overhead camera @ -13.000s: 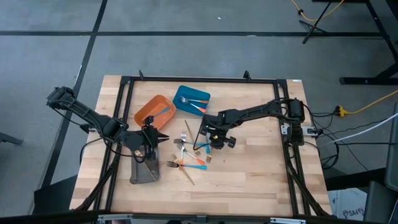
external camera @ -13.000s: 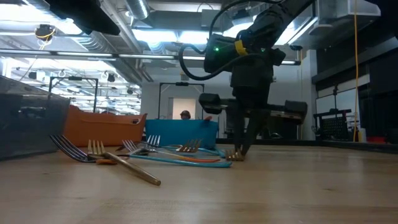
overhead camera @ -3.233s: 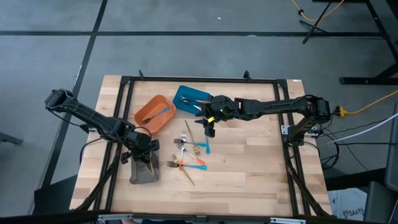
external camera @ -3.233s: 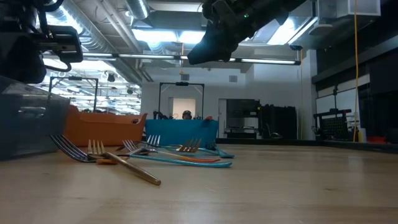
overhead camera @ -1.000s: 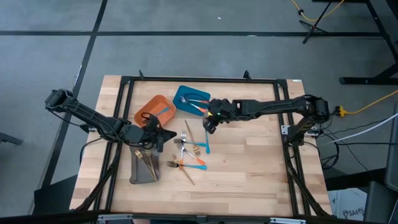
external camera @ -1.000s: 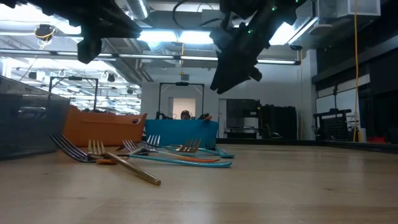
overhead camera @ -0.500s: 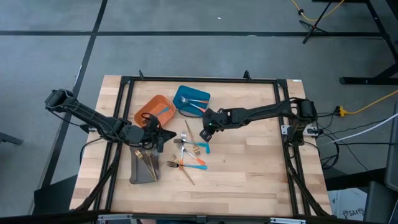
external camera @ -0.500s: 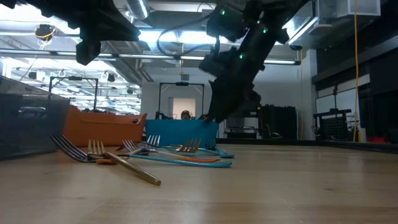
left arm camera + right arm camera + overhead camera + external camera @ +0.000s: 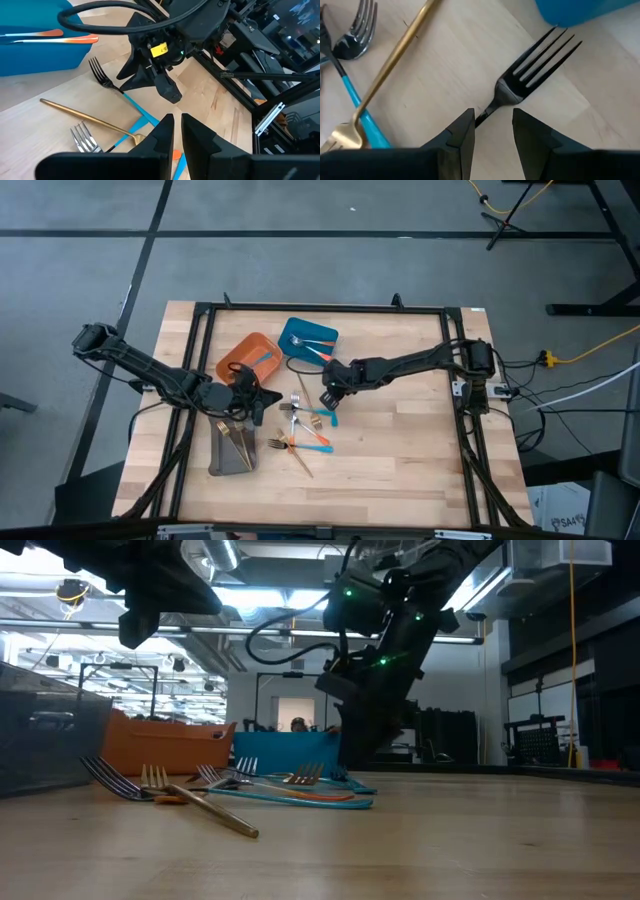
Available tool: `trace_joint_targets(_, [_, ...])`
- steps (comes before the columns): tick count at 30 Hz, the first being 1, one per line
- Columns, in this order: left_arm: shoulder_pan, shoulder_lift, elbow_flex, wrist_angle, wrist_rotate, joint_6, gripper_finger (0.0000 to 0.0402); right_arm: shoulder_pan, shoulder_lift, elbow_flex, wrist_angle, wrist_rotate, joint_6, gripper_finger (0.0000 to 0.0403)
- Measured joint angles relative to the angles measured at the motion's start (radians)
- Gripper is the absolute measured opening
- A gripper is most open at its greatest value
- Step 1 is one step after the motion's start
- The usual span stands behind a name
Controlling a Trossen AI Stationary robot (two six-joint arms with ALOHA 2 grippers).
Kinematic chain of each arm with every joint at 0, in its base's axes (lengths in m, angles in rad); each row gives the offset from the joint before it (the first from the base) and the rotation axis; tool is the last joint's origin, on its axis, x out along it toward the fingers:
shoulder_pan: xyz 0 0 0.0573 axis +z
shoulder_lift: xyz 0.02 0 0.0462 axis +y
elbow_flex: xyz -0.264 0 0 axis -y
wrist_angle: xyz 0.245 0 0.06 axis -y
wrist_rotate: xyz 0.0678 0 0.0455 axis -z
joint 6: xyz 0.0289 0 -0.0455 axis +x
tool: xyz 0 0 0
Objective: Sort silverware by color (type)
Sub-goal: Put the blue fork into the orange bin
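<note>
The loose silverware lies in a small heap at the centre of the high view, on the bare wood of the table: forks and spoons with blue, orange and gold handles crossing one another. Nearest the work is a dark fork, tines toward the blue tray in the upper middle of the frame, its thin stem running between the right gripper's fingers. The right gripper stands low over that stem with its fingers apart and nothing held. A long gold handle and a blue handle lie just beside it. To do this pick well, in my judgement, the fingers should come down astride the stem alone, clear of the gold handle, and close at the narrow neck so the fork does not swing. The left gripper hovers left of the heap, above the grey tray, fingers nearly together and empty. The orange tray sits at upper left of the heap, touching the blue one.
</note>
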State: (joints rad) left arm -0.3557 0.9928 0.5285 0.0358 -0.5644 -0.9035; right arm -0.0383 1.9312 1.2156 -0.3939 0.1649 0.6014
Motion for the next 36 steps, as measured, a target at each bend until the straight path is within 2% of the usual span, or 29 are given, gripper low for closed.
trace_joint_targets(15, [0.000, 0.000, 0.000, -0.002, 0.001, -0.001, 0.0030, 0.013, 0.061, 0.002, 0.047, -0.007, 0.049, 0.0122])
trace_joint_targets(22, [-0.001, 0.000, 0.001, -0.010, 0.000, -0.002, 0.0030, 0.028, 0.068, 0.003, 0.045, 0.023, 0.048, 0.0122])
trace_joint_targets(36, [-0.001, 0.000, 0.001, -0.010, 0.000, -0.002, 0.0030, 0.027, 0.068, 0.003, 0.032, 0.010, 0.048, 0.0122])
